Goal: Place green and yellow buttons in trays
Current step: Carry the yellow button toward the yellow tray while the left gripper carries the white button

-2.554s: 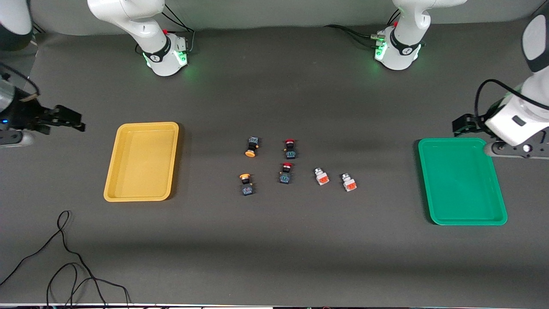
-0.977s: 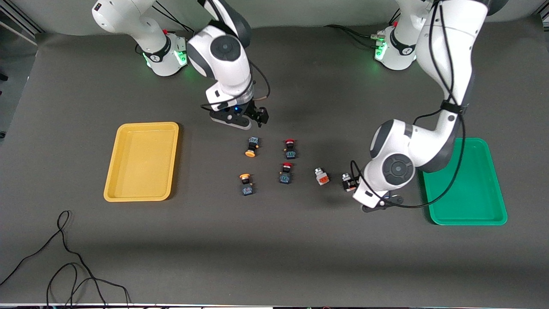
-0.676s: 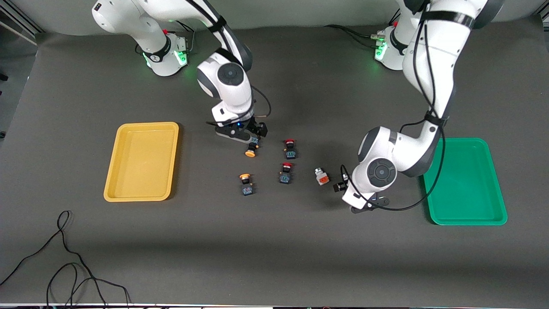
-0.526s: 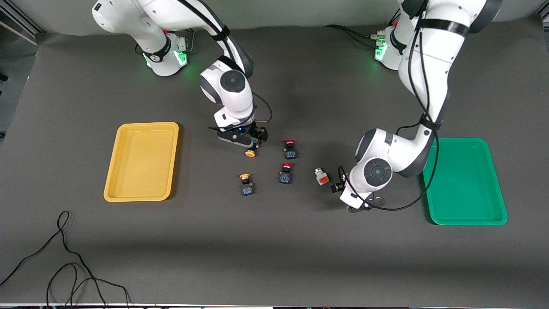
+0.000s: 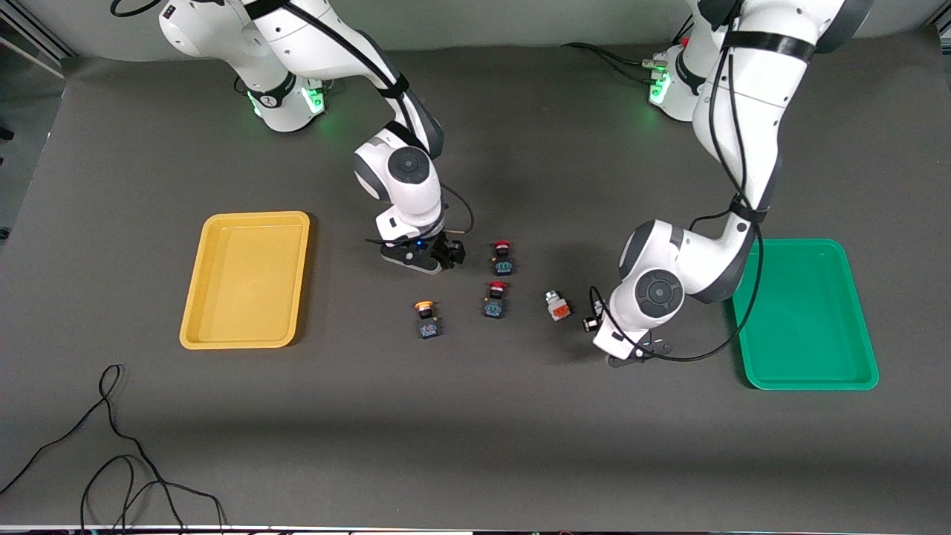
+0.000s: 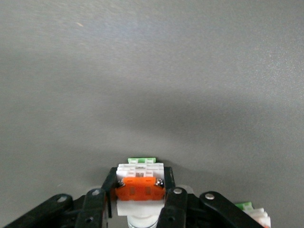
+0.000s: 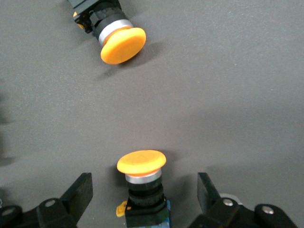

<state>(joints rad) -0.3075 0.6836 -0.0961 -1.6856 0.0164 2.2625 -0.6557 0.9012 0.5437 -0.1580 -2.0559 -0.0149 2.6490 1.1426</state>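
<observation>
My right gripper is low over one yellow-capped button, with its open fingers on either side of the black body and not touching it. The second yellow-capped button lies nearer the camera and also shows in the right wrist view. My left gripper is shut on a white-silver button with an orange block. I cannot tell if this button is off the table. The other white-silver button lies beside it. The yellow tray and the green tray hold nothing.
Two red-capped black switches lie between the yellow-capped and the white-silver buttons. A black cable loops on the table near the front camera at the right arm's end.
Both arms came in from the table's ends and lowered. My right gripper settled around the yellow-capped button. My left gripper reached the white-silver button and closed on it.
</observation>
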